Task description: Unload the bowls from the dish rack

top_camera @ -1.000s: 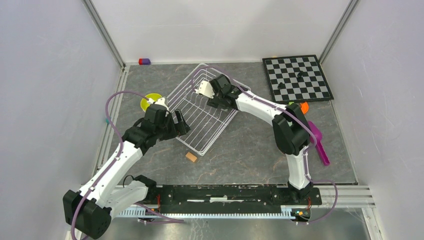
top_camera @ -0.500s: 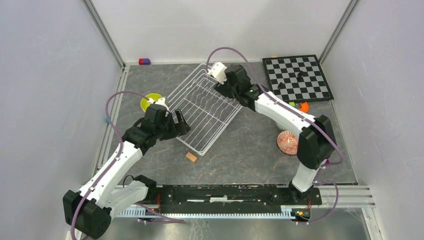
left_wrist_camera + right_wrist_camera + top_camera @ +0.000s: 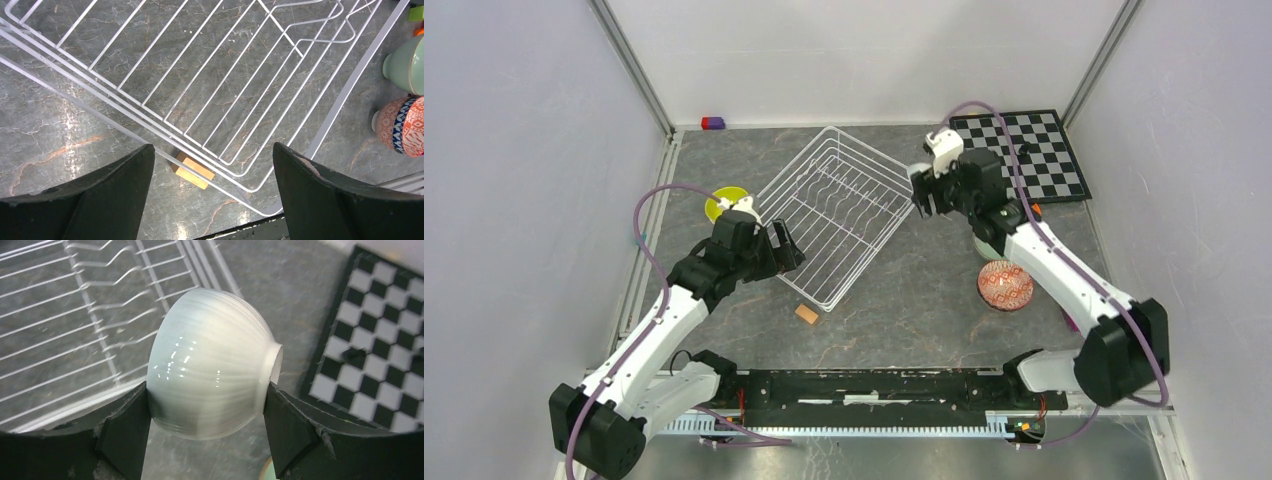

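Inspection from the top camera: the dish rack (image 3: 839, 210) lies askew on the table (image 3: 924, 300), in the upper middle of the frame. Your right gripper (image 3: 927, 195) hangs just off the rack's right corner, between it and the chessboard (image 3: 1019, 155) at upper right. Your left gripper (image 3: 786, 248) sits at the rack's left rim. A yellow-green bowl (image 3: 725, 203) stands left of the rack, partly behind the left arm. A patterned bowl (image 3: 1005, 285) rests right of centre, well apart from the rack. A wooden block (image 3: 806, 314) lies just beside the rack's lowest corner.

Left wrist camera: the jaws stand wide apart with nothing between them, above the rack's corner and the block. At the right edge, a pale green bowl (image 3: 407, 65) lies just above the patterned one, both outside the rack.

Right wrist camera: the fingers (image 3: 125, 425) are clamped on a white bowl (image 3: 212, 362), one on each side, its foot pointing right toward the chessboard. The rack fills the upper left behind it.
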Motion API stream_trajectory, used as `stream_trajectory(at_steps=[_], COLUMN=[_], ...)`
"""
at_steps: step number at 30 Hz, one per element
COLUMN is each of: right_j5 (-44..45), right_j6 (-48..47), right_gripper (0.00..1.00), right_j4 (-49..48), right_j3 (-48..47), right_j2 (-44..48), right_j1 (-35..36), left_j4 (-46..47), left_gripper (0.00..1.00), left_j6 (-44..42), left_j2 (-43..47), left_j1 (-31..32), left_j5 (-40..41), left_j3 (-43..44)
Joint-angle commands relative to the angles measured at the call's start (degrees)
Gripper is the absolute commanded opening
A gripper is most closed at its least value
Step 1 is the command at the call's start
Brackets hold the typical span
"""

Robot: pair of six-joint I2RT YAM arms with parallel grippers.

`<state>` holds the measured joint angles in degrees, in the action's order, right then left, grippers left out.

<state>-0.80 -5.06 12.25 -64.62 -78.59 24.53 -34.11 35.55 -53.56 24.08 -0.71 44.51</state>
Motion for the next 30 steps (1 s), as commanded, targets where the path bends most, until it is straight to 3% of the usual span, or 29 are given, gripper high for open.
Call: stream_trajectory(at_steps=[1,12,21,25,30], right_j5=[-7.92,-14.39,-24.31,-24.59,-23.75], right_j6=[7.10,15.56,18.26,17.01,14.83], right_gripper=[0.17,0.14,0.15,0.23,0.42], right_j4=[-6.73,-10.28,-15.58,-15.59,-13.34], right_j3=[8.31,30.56,37.43,37.90,36.24], right_j2=[9.19,25.37,22.08,19.81,16.61], right_j1=[0.72,0.71,0.76,0.77,0.74], left_j4=[2.48,1.98,2.21,2.13,2.62], left_gripper=[0.94,0.96,0.96,0.96,0.96], left_j6=[2.88,4.04,4.39,4.02,4.02], left_j2=[0.72,3.45,4.23,4.19,3.20], left_j1=[-0.24,-0.25,-0.22,-0.19,-0.21], left_j5=[-1.26,0.53,-0.78,-1.04,-1.28], left_j3=[-0.82,-1.10,-1.16,-1.33,-1.24])
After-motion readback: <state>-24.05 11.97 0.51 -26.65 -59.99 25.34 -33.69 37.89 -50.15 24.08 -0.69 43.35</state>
